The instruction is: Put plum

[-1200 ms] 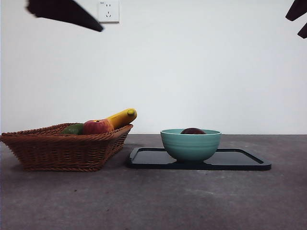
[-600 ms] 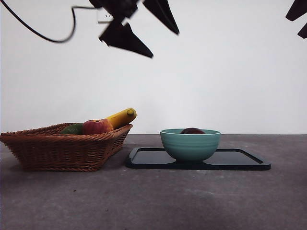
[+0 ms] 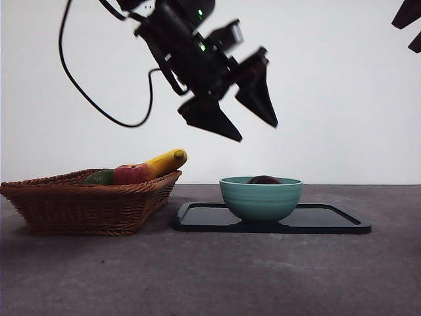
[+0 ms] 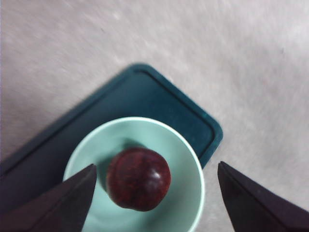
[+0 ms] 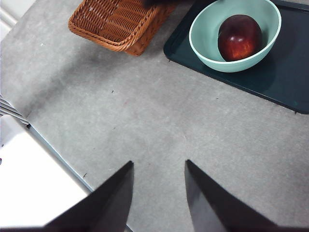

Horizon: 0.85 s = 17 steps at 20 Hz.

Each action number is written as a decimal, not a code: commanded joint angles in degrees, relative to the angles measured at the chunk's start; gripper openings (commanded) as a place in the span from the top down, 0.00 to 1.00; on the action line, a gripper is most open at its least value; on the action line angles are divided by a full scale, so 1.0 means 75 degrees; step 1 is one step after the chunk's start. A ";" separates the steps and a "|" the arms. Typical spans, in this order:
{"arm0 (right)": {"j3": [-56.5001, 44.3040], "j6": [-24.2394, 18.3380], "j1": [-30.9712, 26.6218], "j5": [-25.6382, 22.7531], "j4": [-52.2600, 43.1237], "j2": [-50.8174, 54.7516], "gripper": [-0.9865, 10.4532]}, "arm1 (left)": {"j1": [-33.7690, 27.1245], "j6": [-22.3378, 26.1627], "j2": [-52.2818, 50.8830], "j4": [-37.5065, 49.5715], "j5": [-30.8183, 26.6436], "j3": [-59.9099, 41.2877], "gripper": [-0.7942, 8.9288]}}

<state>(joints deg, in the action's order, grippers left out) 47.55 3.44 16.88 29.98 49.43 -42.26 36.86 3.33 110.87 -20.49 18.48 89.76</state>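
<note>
The dark maroon plum (image 4: pixel 139 178) lies inside a mint-green bowl (image 3: pixel 261 197) that stands on a dark tray (image 3: pixel 329 220). In the front view only the plum's top (image 3: pixel 264 180) shows over the rim. My left gripper (image 3: pixel 242 125) hangs open in the air above the bowl, a little to its left, with nothing between its jaws. In its wrist view the plum lies between the two spread jaws. My right gripper (image 5: pixel 157 193) is open and waits high at the right, its tip (image 3: pixel 409 23) at the top corner; its view shows the plum (image 5: pixel 240 36) in the bowl (image 5: pixel 207 46).
A wicker basket (image 3: pixel 85 201) stands left of the tray, holding a red-and-yellow apple (image 3: pixel 133 174), a green fruit (image 3: pixel 100 177) and a yellow banana-like fruit (image 3: pixel 167 160). The basket (image 5: pixel 118 21) also shows in the right wrist view. The table's edge (image 5: pixel 53 152) lies close to the right arm.
The left arm has swung down and to the right from the top left corner and now hangs over the bowl. Plum, bowl, tray and basket have not moved.
</note>
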 commanded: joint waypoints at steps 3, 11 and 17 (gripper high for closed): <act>0.0055 0.0087 0.0047 0.0020 -0.0026 -0.0041 0.76 | 0.0198 0.0373 0.0609 0.0376 -0.0131 0.0227 0.50; 0.0055 0.0087 0.0047 0.0020 0.0047 -0.0041 0.76 | 0.0297 0.0854 0.1160 0.0428 -0.0152 0.0227 0.50; 0.0055 0.0119 0.0047 0.0020 0.0047 -0.0041 0.76 | 0.0312 0.0959 0.1303 0.0510 -0.0154 0.0227 0.51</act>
<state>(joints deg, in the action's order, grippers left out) 47.55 3.86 16.88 29.98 50.02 -42.26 38.59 9.63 118.89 -17.02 17.26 89.76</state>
